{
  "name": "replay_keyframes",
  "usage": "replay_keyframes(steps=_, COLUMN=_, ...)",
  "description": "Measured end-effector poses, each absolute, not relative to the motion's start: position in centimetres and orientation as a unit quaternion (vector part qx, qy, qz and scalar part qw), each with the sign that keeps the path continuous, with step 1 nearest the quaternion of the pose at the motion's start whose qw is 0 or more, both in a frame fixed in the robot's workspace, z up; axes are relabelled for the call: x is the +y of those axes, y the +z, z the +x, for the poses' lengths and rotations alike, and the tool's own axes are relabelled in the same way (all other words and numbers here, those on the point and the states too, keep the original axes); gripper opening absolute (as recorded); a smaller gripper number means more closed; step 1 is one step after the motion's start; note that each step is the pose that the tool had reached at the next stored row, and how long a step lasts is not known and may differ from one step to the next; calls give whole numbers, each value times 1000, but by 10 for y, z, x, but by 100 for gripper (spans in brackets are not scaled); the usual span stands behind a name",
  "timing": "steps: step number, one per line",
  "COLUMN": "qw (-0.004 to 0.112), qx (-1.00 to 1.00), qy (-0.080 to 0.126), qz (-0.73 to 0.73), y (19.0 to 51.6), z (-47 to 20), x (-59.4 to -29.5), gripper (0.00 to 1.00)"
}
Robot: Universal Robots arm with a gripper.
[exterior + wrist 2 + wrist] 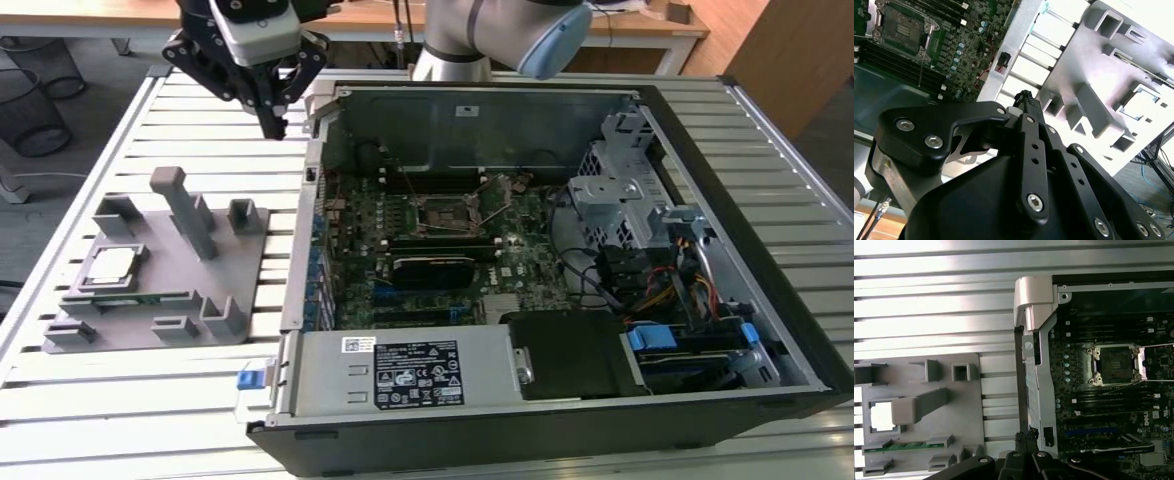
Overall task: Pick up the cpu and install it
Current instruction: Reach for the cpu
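Linkages of matte black metal, pinned with bright screws, make up the end effector (276, 128). Its slim fingertips are pressed together with nothing between them, as both wrist views show (1026, 97) (1026, 436). It hangs above the desk (160, 400), a surface of long, pale, ribbed metal slats. It is just beside the folded sheet-metal corner of the computer case (747, 200), on the side toward the exterior view's left.

The case is a black box lying open. Inside is a dark green motherboard (441, 250) crowded with small components, and its square, metal-framed socket (441, 212) (1116, 362) is bare.

Toward the desk edge at the exterior view's left lies a gray, matte plastic fixture (254, 240) (961, 405), a flat plate with blocky posts and walled pockets. The cpu (110, 264) (881, 417), a flat square with a shiny pale top, sits in a square pocket of that fixture, well apart from the end effector. Just beside it, a long, narrow green memory stick (134, 297) (904, 446) rests on edge in a slot.
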State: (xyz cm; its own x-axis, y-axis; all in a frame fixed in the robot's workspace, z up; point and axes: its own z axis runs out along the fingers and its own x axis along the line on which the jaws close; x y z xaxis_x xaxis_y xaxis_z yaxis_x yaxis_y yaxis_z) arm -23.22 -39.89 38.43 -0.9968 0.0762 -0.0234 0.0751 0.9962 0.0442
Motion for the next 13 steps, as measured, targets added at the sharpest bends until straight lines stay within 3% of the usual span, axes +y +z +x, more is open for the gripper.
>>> replay_keyframes(steps=13, qw=13, qx=999, qy=22, qz=38, y=384, z=-240, x=-399, gripper=11)
